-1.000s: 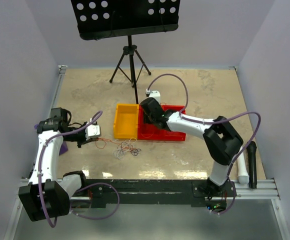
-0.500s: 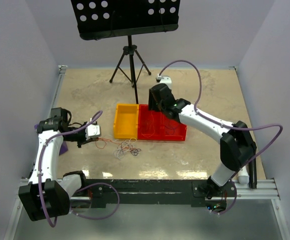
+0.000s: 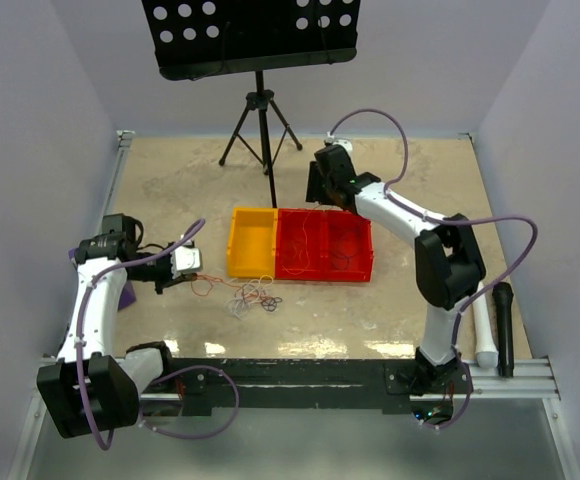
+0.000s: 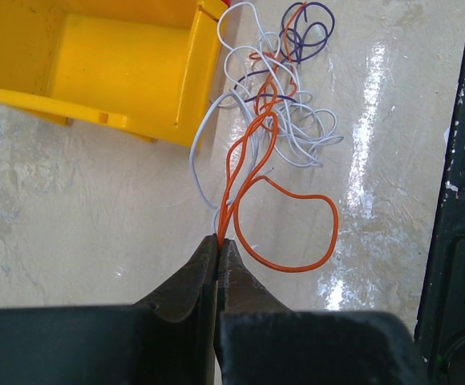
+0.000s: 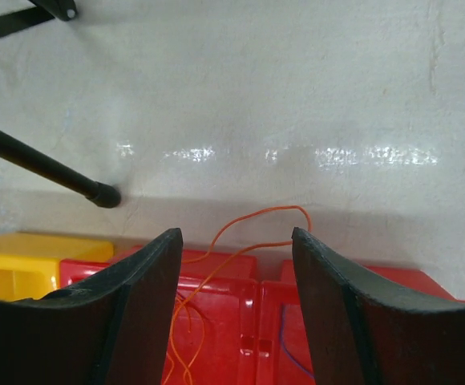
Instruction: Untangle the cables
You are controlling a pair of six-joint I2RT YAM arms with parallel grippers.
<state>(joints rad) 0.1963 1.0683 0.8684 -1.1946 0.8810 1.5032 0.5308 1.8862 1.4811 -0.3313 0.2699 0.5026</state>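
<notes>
a: which step does this figure show?
b: holding one strand still. the left gripper (image 4: 218,249) is pinched tight on a doubled orange wire (image 4: 252,172). that wire runs into the cables (image 4: 285,96), a loose knot of white, purple and orange on the table (image 3: 170,180), just on the near side of the yellow bin (image 4: 112,72).
a: what does the next move call for?
b: probably a slow pull away from the knot, taking care that the white loops do not drag along. a second hold on the knot may be needed.
a: what do the bins hold?
b: the yellow bin shows no wire in the part seen. the red bin (image 3: 325,278), touching it on the right, holds orange strands (image 5: 208,281) in one compartment and a thin purple strand (image 5: 285,345) in the next.
a: and the right gripper (image 5: 236,241)?
b: its jaws are spread apart and hold nothing. it hovers above the far rim of the red bin.
</notes>
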